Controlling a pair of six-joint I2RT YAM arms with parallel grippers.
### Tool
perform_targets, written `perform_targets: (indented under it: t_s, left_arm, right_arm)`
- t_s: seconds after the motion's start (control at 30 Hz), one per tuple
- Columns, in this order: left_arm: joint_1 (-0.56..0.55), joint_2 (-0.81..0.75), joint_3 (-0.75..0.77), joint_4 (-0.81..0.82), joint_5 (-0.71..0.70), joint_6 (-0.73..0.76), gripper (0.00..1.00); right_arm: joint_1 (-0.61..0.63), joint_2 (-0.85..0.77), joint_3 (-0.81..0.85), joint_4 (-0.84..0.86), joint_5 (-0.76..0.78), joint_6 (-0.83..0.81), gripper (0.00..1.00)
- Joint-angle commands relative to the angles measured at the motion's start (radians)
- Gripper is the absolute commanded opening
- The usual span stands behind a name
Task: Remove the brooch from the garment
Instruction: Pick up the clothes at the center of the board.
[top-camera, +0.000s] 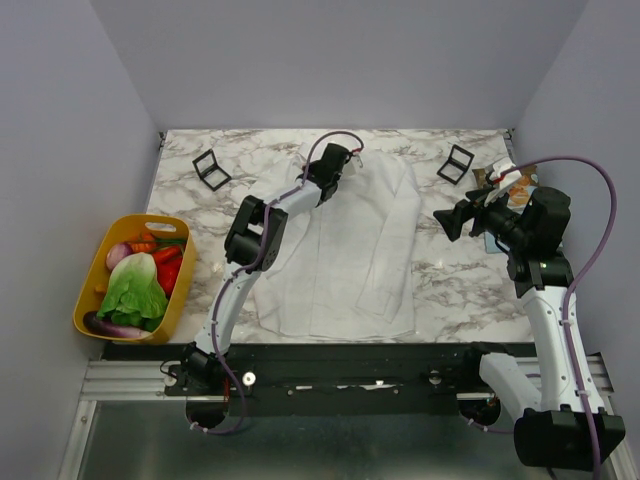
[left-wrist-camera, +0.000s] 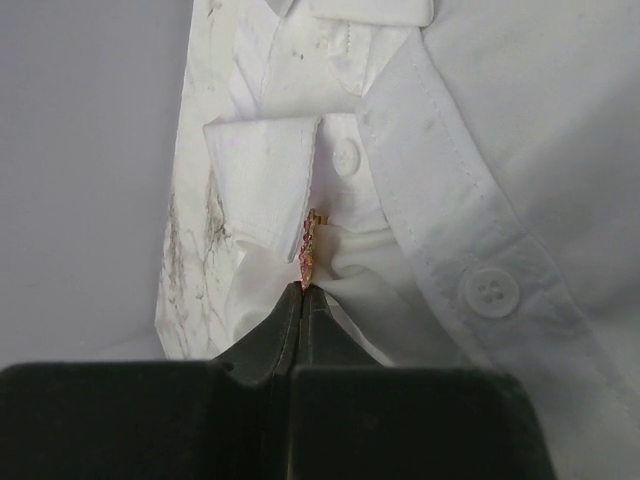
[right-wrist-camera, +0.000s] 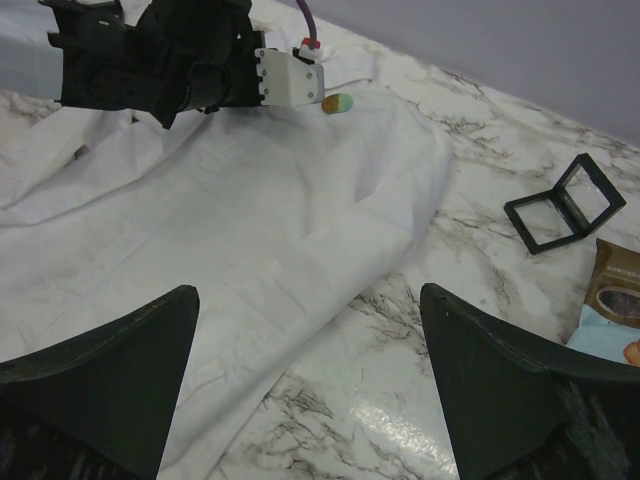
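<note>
Partway there, judging by the present lay: grasp made, removal not yet finished. From the left wrist, dark left fingers pressed together with no gap, nipping the lower edge of the tiny round green and orange-red brooch, turned edge-on and standing upright just below a small white button. Apparently still fastened to the large white thin-fabric button-up shirt, to judge by cloth puckered and bunched toward the closed tips. Pin catch behind hidden, so no telling whether undone or already out of the weave. From overhead, brooch itself too small to make out under the left arm's end, at the far end of the shirt near the collar, with the shirt spread flat across the grey-veined white marble table. Same story from the right wrist: a speck of green and orange just past the left tips, over the white cloth. Right fingers spread wide and holding nothing, hovering above the table off to the shirt's right side, apart from it, with a black square open palette lying beyond. Left to do, as a judgement: drawing the pin clear of the fabric, perhaps with the idle fingers pressing the cloth down, then lifting the brooch away and setting it down off the shirt.
</note>
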Motion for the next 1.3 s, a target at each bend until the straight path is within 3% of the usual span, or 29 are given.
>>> perform_targets:
  t_s: [0.0,0.43,0.83,1.03,1.27]
  left_arm:
    - [0.004,-0.06,0.024,-0.06,-0.001,-0.078,0.0]
    - [0.015,-0.215,0.01,-0.256,0.113,-0.32,0.0]
    - [0.016,-0.428,-0.154,-0.394,0.364,-0.469,0.0]
    - [0.016,-0.561,-0.301,-0.39,0.497,-0.489,0.0]
    - [0.018,-0.678,-0.346,-0.445,0.599,-0.509,0.0]
  right_arm:
    - [0.004,-0.014,-0.009,-0.006,0.003,-0.011,1.0]
    - [0.004,-0.016,-0.007,-0.01,-0.032,-0.008,1.0]
    - [0.025,-0.025,0.008,-0.039,-0.115,0.006,1.0]
    - [0.091,-0.019,0.039,-0.069,-0.114,-0.008,0.99]
    - [0.227,0.052,0.122,-0.108,-0.075,-0.037,0.99]
